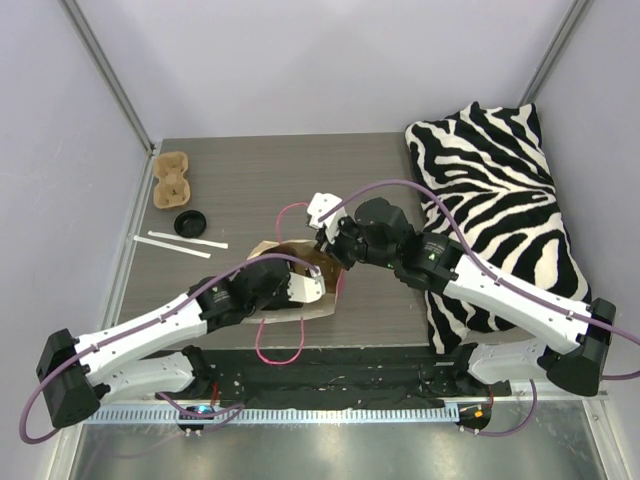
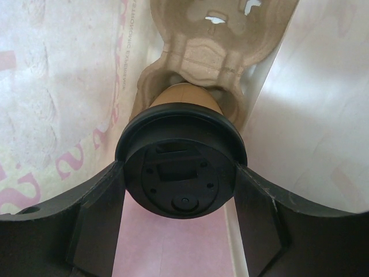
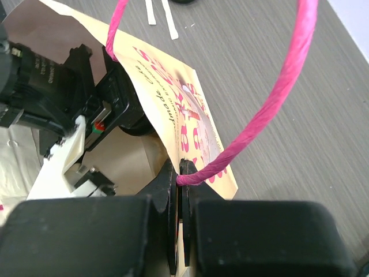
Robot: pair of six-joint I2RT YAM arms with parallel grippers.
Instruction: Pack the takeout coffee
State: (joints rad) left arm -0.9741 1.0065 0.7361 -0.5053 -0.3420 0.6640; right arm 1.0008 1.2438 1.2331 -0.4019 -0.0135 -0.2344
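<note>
Left fingers [image 2: 95, 222] seemingly snug around cup [image 2: 180, 167]

left arm [image 1: 150, 335] and right arm [image 1: 500, 300]: white links, black joint housings, purple cable [image 1: 400, 185] trailing back from the jaws. left gripper [image 2: 179, 173] fingers [image 2: 86, 231] matte black, broad, scuffed edges. right gripper [image 3: 180, 173] black, blocky body behind thin flat jaws.

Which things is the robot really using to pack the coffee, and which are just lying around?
In the job:
coffee cup, held in the left gripper
cup tray inside the paper bag
paper bag's rim, pinched by the right gripper

Lying about:
zebra cushion
spare cup tray
loose black lid
white sticks
</note>
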